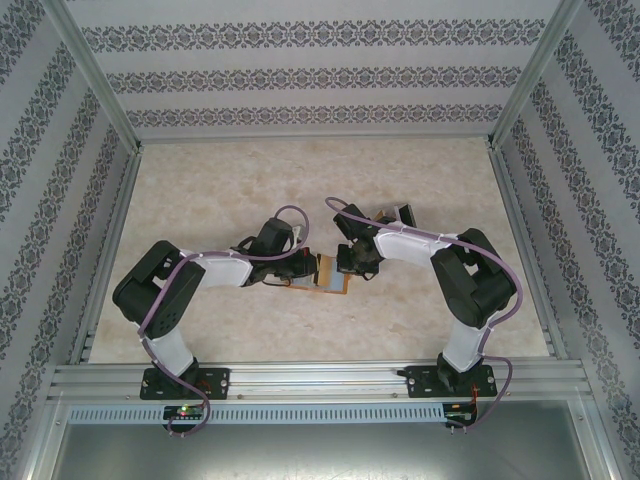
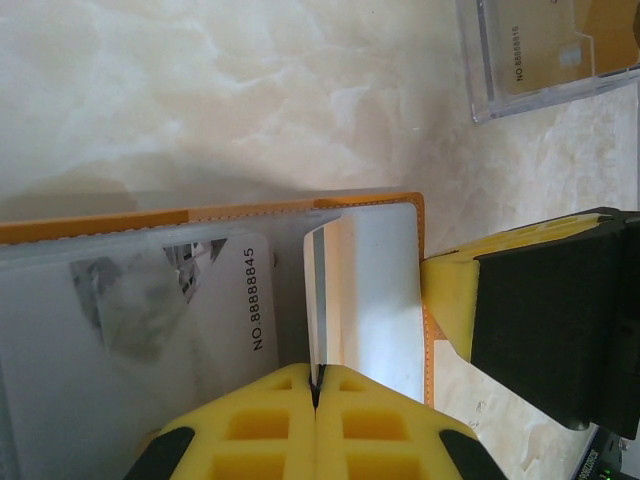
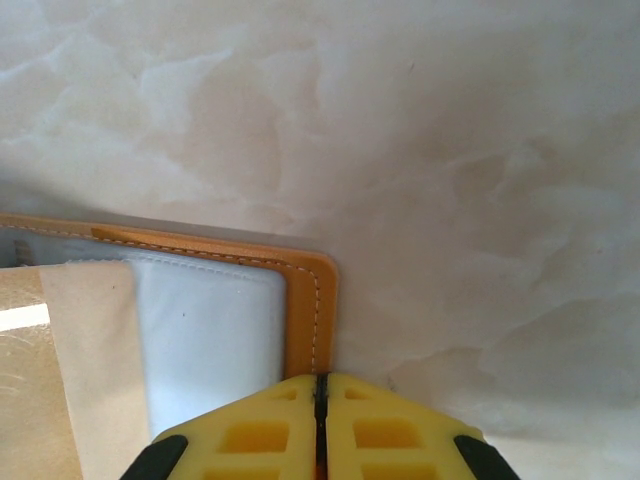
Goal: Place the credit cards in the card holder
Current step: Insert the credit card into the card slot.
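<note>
Marbled bench (image 1: 250, 190), patterned walls around. Card holder (image 2: 380, 290) lies open mid-bench. Left claw (image 2: 316, 392) pinched tight on a credit card (image 2: 316, 300) standing edge-on over the holder's grey pocket. Right claw (image 3: 321, 385) closed at the holder's corner; whether it nips the rim we cannot tell. We would tilt the card flatter, square it to the pocket mouth, slide slowly, holder pinned.

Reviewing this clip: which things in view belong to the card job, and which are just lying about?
Job: wallet; numbered card in its pocket; thin sheet pinched by the shut left pincer; shut right pincer at the wallet's corner.
Lying about: clear box, though a gold card sits inside it.
</note>
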Robot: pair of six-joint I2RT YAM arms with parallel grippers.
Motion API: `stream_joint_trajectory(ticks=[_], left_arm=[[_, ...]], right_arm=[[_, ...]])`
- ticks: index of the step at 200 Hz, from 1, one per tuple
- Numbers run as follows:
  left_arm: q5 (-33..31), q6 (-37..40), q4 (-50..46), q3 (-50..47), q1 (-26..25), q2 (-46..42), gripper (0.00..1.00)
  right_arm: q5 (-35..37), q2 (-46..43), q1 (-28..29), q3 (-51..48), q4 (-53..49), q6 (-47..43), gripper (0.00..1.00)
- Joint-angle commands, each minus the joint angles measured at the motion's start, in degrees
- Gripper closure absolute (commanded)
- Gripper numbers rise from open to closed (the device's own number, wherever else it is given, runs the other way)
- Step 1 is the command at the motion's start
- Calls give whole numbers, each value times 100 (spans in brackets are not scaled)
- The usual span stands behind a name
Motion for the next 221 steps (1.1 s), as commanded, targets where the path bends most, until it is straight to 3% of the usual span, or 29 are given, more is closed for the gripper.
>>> stream_joint_trajectory(ticks=[1, 33, 85, 147, 165, 221], left_arm=[[-103, 112, -304, -31, -72, 48, 100], [74, -173, -51, -85, -113, 161, 98], [-25, -116, -509, 235, -308, 327, 91], [-422, -216, -1009, 404, -433, 350, 83], [-635, -211, -1243, 373, -432, 209, 74], [-682, -181, -1509, 428, -432, 18, 70]], right_arm=[[-82, 332, -1, -81, 144, 51, 91], [-119, 328, -15, -87, 183, 64, 91], [-350, 289, -56, -229, 463, 206, 92], [-307, 199, -88, -322, 477, 293, 92], [-281, 152, -118, -366, 460, 294, 92], [-282, 141, -145, -442, 459, 271, 92]])
